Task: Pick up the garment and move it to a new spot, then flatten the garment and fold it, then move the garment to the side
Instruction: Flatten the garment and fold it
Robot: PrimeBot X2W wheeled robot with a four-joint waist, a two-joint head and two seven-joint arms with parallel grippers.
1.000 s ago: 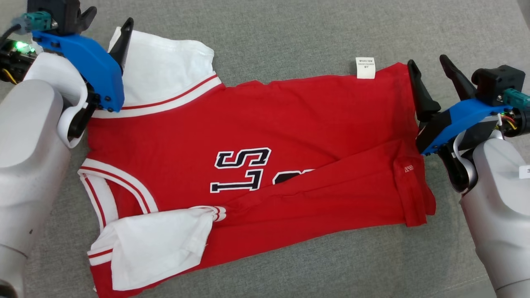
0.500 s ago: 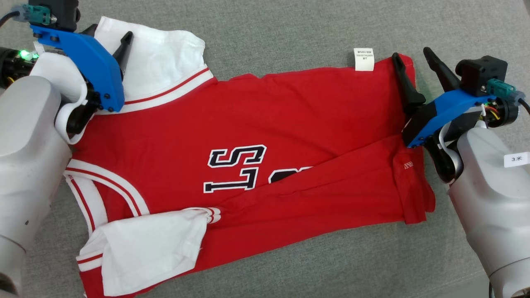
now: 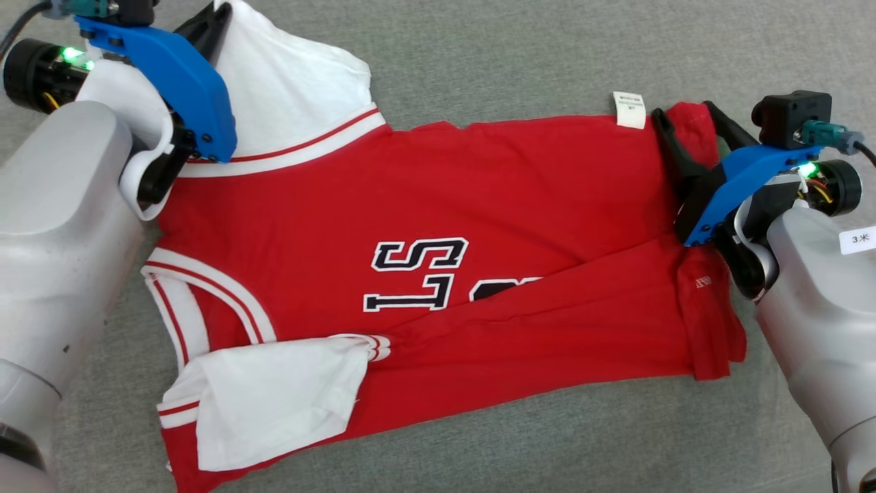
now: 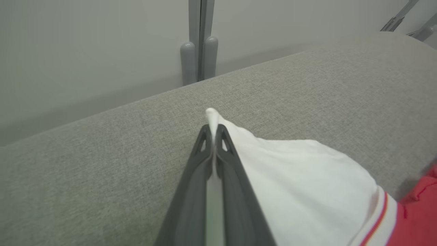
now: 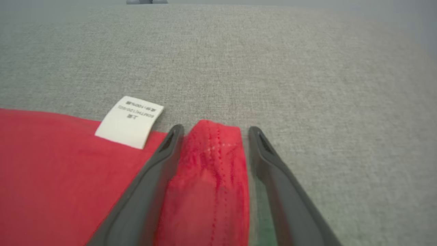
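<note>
A red garment [image 3: 438, 205] with white sleeves is spread across a grey upholstered surface [image 3: 513, 55], filling the middle of the head view. Black lettering [image 3: 417, 274] is seen near its centre, and its lower edge is folded over on itself.

At the upper left of the head view, the white sleeve [image 3: 294, 89] is pinched by the left gripper [image 3: 215, 17]. In the left wrist view the left gripper [image 4: 213, 128] is seen closed flat on a peak of white cloth [image 4: 290, 177].

At the upper right, the right gripper [image 3: 686, 116] is set astride the garment's red corner, just beside a white label [image 3: 629, 109]. In the right wrist view its fingers [image 5: 170, 143] are held narrowly apart, with bunched red hem [image 5: 211, 164] between them and a thin gap left at one side.
</note>
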